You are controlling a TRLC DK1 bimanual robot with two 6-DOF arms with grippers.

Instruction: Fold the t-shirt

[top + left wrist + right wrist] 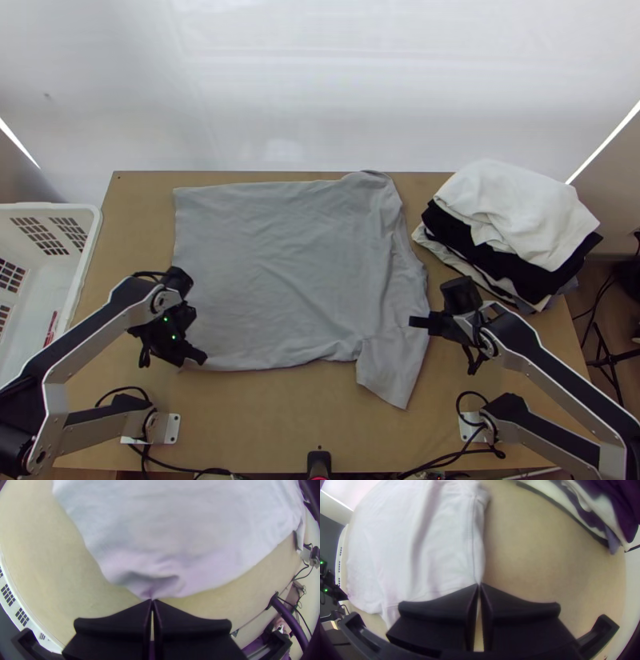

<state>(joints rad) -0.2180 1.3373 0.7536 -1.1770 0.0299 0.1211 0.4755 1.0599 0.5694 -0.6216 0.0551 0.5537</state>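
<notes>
The grey shirt (pixel 280 264) lay spread on the bench (pixel 304 416), its wide body towards the left arm and its neck end towards the right, with soft wrinkles across it. One sleeve (pixel 392 376) pointed towards the near edge of the bench.

The left tool (pixel 200 358) was at the shirt's near left corner. In the left wrist view its two fingers were pressed together on that corner, and a small pucker ran into the cloth from their tips; the rest of the shirt spread out beyond them.

The right tool (pixel 414 322) was at the shirt's right edge, by the top of the sleeve. The right wrist view had its two fingers closed on the cloth edge, with a seam running up to the tips and the body of the shirt to one side.

There was one shirt and there were two tools, one at each end of it. One pile of clothes (pixel 512 216), white on top with black beneath, sat at the bench's far right. One white basket (pixel 92 240) stood beside the left edge.
</notes>
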